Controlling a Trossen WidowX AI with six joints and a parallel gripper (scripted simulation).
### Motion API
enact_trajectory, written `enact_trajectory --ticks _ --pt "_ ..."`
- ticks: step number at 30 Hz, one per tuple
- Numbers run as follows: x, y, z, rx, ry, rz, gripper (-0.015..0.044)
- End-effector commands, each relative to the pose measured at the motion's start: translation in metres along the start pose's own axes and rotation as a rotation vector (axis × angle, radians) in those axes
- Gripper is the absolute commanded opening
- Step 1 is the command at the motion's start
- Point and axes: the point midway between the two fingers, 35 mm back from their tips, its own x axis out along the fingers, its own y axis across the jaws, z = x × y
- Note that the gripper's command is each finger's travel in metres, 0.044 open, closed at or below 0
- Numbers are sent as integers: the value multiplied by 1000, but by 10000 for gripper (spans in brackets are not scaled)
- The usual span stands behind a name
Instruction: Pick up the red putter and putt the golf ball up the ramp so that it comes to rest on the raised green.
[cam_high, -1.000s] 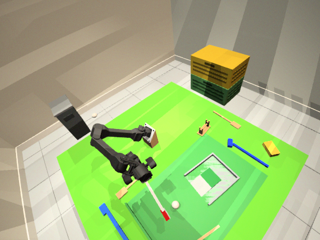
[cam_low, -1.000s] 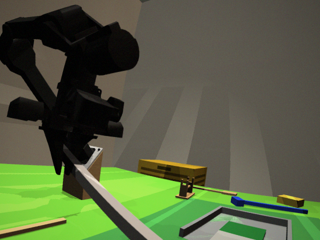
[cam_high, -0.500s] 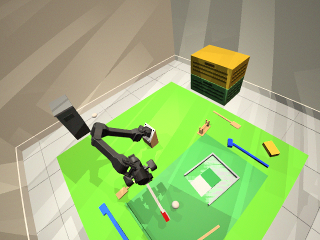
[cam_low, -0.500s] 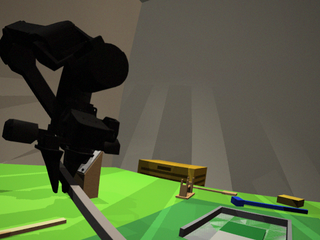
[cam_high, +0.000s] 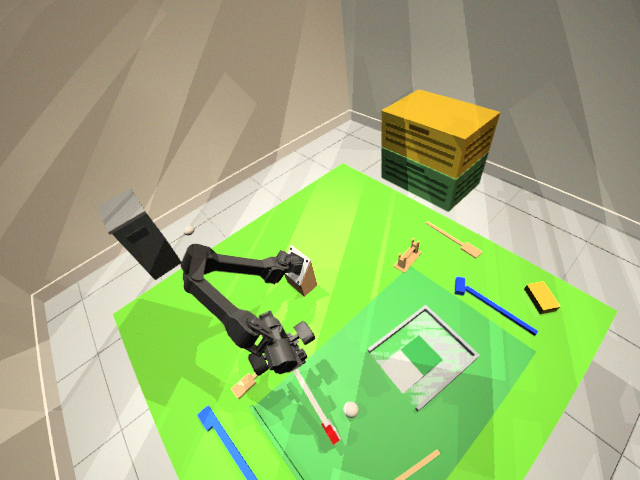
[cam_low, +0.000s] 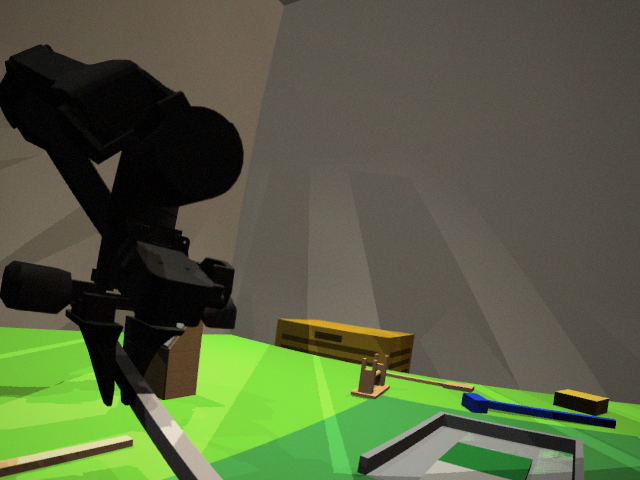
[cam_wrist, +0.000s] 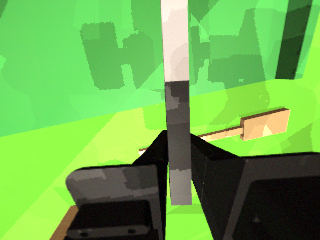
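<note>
Bright green turf covers the worktop, where the red putter (cam_high: 316, 406), gripped by its grey shaft end in the closed jaws of the gripper (cam_wrist: 179, 150), has its head just beside the golf ball (cam_high: 350, 409), so a skewed swing could miss the raised green (cam_high: 421, 356).

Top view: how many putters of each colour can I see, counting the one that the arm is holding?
red putter: 1
blue putters: 2
tan wooden putters: 3 (the bottom one is cut off by the picture's edge)
Total: 6
</note>
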Motion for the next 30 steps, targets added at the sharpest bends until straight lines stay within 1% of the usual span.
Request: enact_trajectory --ticks 1,7,14,24,26,30 --pt "-1 0 1 1 -3 0 0" --pt "0 -4 1 1 -3 1 0" --pt "2 -28 1 -3 -6 3 0" --pt "4 -26 -1 -11 1 5 0" --pt "4 -16 1 -10 2 11 0" --pt "6 39 7 -6 6 28 0"
